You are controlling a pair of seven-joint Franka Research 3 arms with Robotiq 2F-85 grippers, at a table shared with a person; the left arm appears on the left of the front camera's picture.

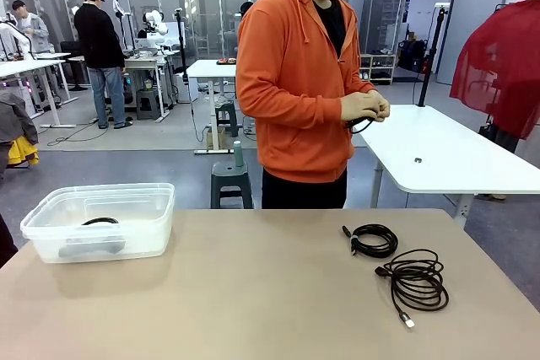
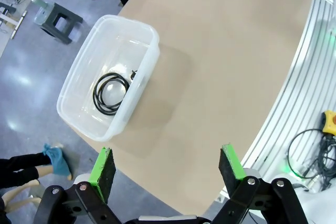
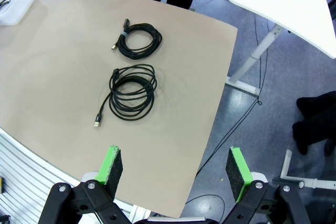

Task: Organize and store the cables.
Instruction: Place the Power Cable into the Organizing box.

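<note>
Two coiled black cables lie on the tan table at the right: a tidy small coil [image 1: 371, 239] [image 3: 138, 41] and a looser, larger coil [image 1: 417, 281] [image 3: 131, 96] nearer me. A third coil [image 2: 111, 92] [image 1: 100, 222] rests inside the clear plastic bin [image 1: 51, 216] [image 2: 142, 84] at the left. The person in the orange hoodie holds another black cable [image 1: 363, 122] in both hands at the far side. My left gripper [image 2: 168, 169] hangs open high above the table, off to one side of the bin. My right gripper [image 3: 176, 169] is open above the table's edge, short of the two coils.
A white table [image 1: 456, 153] [image 3: 294, 3] stands behind at the right, a green stool [image 1: 230, 179] [image 2: 59, 20] beyond the far edge. Bare tabletop [image 1: 253, 292] lies between the bin and the coils. A yellow control box [image 2: 329, 121] and loose wiring [image 2: 310, 153] sit below the table's side.
</note>
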